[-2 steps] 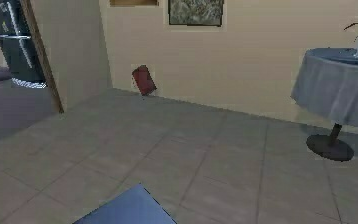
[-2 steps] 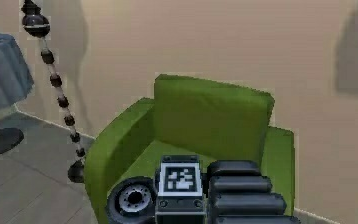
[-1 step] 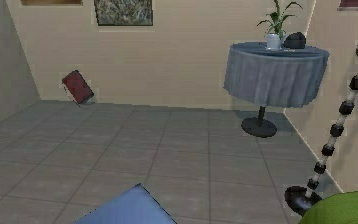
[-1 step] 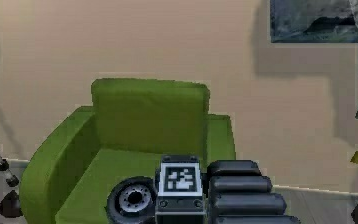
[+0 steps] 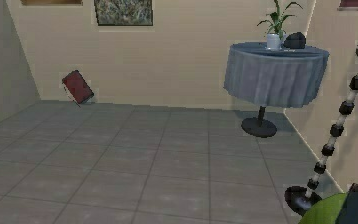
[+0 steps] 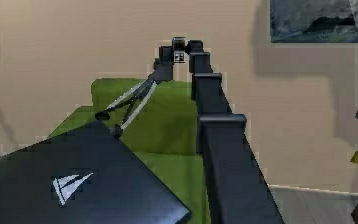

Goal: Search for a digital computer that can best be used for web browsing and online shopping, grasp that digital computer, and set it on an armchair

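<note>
Placement seems the step in hand: the laptop [image 6: 82, 180] shows apart from the gripper [image 6: 117, 118], green armchair [image 6: 172, 120] behind it, finger spread I cannot tell.

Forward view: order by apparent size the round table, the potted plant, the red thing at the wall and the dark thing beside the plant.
1. round table, clearly largest.
2. potted plant and red thing: they look alike in size, so not ranked.
3. dark thing, smallest.
</note>
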You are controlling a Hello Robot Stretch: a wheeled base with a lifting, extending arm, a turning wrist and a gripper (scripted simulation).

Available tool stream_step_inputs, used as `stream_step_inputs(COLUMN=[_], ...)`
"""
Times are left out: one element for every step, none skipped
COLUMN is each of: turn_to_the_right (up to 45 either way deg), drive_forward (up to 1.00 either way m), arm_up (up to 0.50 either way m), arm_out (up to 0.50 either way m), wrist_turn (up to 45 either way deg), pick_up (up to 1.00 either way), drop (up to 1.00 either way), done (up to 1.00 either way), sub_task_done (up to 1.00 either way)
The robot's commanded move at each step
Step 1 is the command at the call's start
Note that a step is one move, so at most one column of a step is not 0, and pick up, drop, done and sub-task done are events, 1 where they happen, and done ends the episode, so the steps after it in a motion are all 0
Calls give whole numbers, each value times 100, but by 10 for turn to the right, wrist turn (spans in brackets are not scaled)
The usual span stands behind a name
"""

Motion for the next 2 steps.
stream_step_inputs(turn_to_the_right=[0,0], drive_forward=[0,0], arm_up=[0,0], arm_out=[0,0], wrist_turn=[450,420], pick_up=[0,0], drop=[0,0], done=[0,0], sub_task_done=[0,0])
